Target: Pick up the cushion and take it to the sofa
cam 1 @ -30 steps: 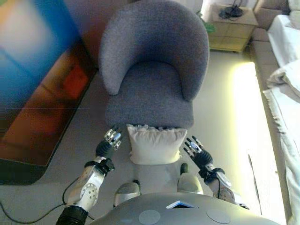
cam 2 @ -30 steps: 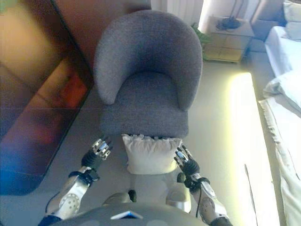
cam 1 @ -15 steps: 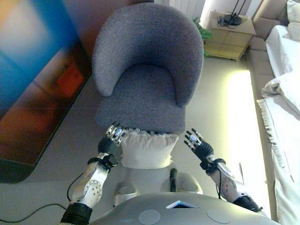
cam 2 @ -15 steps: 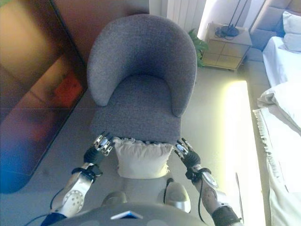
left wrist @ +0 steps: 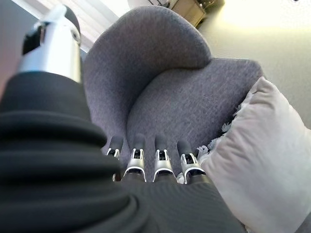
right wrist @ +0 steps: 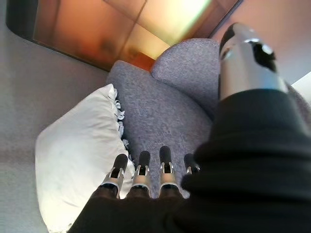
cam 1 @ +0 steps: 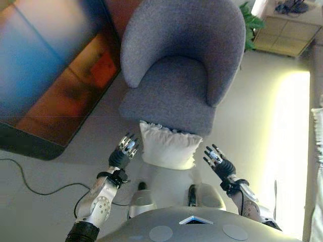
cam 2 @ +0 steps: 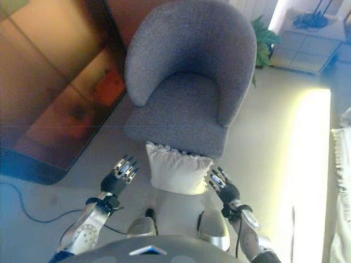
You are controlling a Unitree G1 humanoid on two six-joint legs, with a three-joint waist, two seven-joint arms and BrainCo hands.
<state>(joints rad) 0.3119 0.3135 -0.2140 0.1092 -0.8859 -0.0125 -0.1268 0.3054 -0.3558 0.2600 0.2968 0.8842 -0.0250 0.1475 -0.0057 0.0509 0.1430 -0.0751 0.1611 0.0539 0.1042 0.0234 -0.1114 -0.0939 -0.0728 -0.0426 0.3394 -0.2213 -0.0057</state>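
Note:
A white cushion (cam 1: 167,147) with a frilled top edge leans against the front of a grey armchair (cam 1: 179,65) on the floor; it also shows in the left wrist view (left wrist: 262,150) and the right wrist view (right wrist: 80,150). My left hand (cam 1: 126,148) is open, fingers straight, just left of the cushion with a small gap. My right hand (cam 1: 217,160) is open, just right of the cushion, also apart from it. Neither hand holds anything.
A dark glossy panel (cam 1: 50,75) stands along the left. A wooden bedside cabinet (cam 1: 285,35) and a green plant (cam 1: 251,22) stand at the back right. White bedding (cam 2: 343,181) edges the right side. Pale floor lies to the right of the chair.
The camera view has shifted. My right hand stays beside the cushion's right side; my left hand stays beside its left side. The cushion still leans on the chair.

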